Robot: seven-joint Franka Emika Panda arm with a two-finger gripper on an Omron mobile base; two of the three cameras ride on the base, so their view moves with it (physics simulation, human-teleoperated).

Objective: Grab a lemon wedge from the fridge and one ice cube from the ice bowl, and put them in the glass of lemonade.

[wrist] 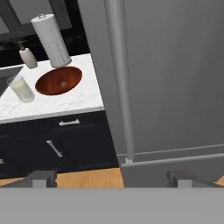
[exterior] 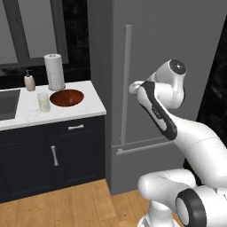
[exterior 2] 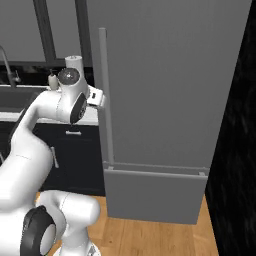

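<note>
The fridge is a tall grey cabinet with its door shut, so the lemon wedge is hidden. My gripper hovers just in front of the long vertical handle. Its fingertips stand wide apart, open and holding nothing. On the white counter to the left sit the reddish-brown ice bowl and, beside it, the glass of lemonade.
A white paper-towel roll and a beige soap bottle stand at the back of the counter. Dark navy cabinets lie below it, and a black wall flanks the fridge on the right.
</note>
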